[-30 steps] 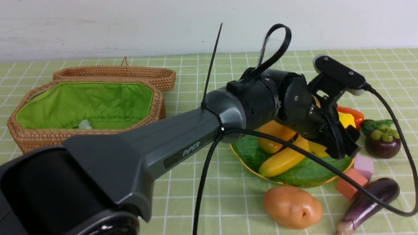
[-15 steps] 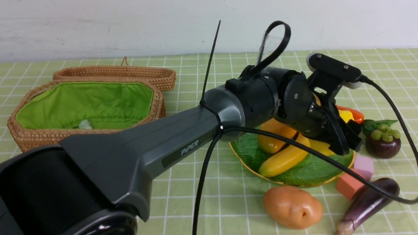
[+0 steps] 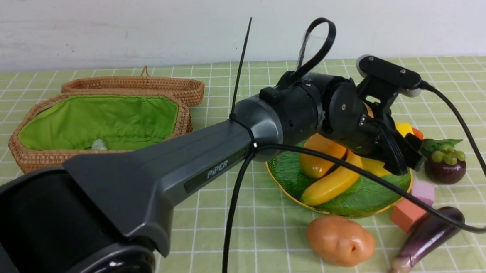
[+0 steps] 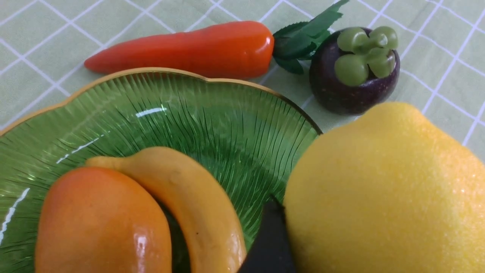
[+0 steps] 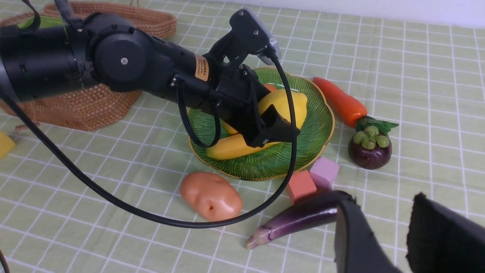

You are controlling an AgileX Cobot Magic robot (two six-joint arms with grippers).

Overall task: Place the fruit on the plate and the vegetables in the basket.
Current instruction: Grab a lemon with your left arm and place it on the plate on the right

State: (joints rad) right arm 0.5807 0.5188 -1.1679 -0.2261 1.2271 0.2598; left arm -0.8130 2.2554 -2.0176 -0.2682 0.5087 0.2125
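In the front view the left arm (image 3: 178, 173) is stretched from the near left across to the plate (image 3: 286, 178), which is set right of centre. The left gripper (image 3: 406, 157) is held over the right part of the plate, its jaws open at the lemon (image 3: 404, 129). The banana (image 3: 329, 186) and the mango (image 3: 317, 159) are laid on the plate. The mangosteen (image 3: 444, 168) is stood just right of the plate, the potato (image 3: 340, 240) and the eggplant (image 3: 429, 233) are laid nearer than it, and the basket (image 3: 61, 157), its lid open, is placed at the far left. In the left wrist view the lemon is seen close up against a dark finger (image 4: 269, 242), and the carrot (image 4: 189, 49) is laid on the checked cloth (image 4: 34, 38) just beyond the plate's far rim, its thick end beside the mangosteen's leaves. In the right wrist view the right gripper (image 5: 380, 203) is held above the near right, its jaws spread apart and gripping nothing. Two foam blocks (image 5: 301, 186) are seen between the eggplant and the plate.
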